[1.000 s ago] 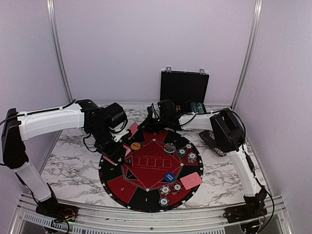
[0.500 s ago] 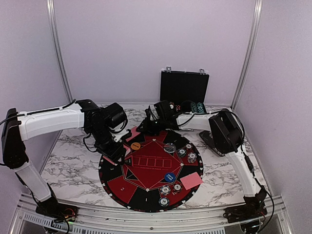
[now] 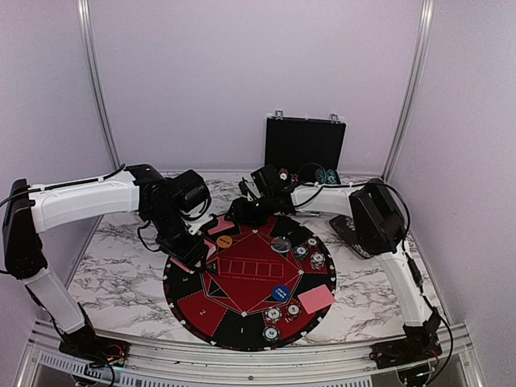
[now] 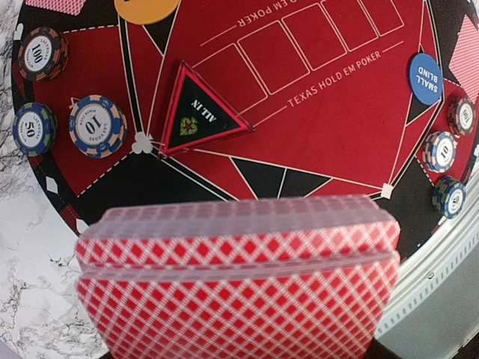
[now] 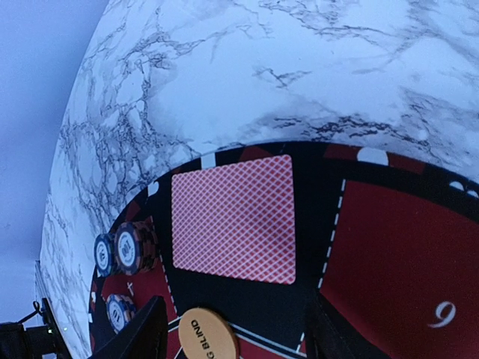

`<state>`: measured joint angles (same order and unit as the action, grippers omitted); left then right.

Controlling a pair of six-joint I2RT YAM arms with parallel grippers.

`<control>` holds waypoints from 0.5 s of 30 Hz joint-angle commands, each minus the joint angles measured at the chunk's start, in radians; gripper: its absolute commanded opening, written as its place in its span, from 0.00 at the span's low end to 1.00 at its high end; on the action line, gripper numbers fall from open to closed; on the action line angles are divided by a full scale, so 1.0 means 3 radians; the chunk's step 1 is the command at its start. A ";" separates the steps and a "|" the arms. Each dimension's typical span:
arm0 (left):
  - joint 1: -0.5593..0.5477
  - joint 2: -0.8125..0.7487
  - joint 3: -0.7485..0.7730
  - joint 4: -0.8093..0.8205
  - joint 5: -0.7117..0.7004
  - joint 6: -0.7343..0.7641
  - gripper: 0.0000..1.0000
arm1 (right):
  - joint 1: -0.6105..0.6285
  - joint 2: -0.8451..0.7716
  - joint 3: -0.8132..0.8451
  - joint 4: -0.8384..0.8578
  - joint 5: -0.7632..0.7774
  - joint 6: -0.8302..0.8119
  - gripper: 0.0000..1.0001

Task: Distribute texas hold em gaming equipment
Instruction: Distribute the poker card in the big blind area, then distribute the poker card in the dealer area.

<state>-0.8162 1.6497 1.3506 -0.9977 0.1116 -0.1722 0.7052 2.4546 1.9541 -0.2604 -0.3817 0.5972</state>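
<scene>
Your left gripper (image 3: 192,253) is clenched on a deck of red-backed cards (image 4: 238,280), held low over the left edge of the round red-and-black mat (image 3: 242,282). In the left wrist view the deck fills the lower half of the picture and hides the fingers.

Your right gripper (image 5: 233,313) is released. Its two fingers (image 5: 146,333) stand apart with nothing between them, low over the far left rim of the mat. Just beyond them a single card (image 5: 233,218) lies flat and face down on the mat's black border, touching neither finger. An orange disc (image 5: 207,338) marked Big Blind lies just beside that card, further in on the mat.

A blue disc (image 4: 425,78) marked Small Blind lies on the near right part of the mat. A second card (image 3: 316,298) lies face down at the near right rim.

Three poker chips (image 4: 97,126) sit by the left rim. A second group of chips (image 3: 310,251) sits at the right, next to a clear disc (image 3: 280,244). A third group of chips (image 3: 278,316) sits at the near edge.

A black case (image 3: 305,145) stands upright at the back of the marble bench (image 3: 121,266).
</scene>
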 commanded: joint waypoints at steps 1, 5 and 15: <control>0.0013 -0.0041 0.0092 -0.0066 0.0011 -0.0008 0.51 | -0.0003 -0.0479 -0.0200 0.0122 -0.0088 -0.0020 0.61; 0.0012 -0.0017 0.0114 -0.0065 0.0011 -0.0009 0.51 | -0.0060 -0.0771 -0.0654 0.0485 -0.0412 0.0152 0.63; -0.0002 0.0068 0.0200 -0.0064 0.0023 -0.0011 0.51 | -0.0065 -0.1400 -0.1665 0.1366 -0.1145 0.0628 0.68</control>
<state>-0.8162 1.6554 1.3693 -1.0000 0.1127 -0.1722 0.6846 2.0937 1.5234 0.0021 -0.6079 0.7040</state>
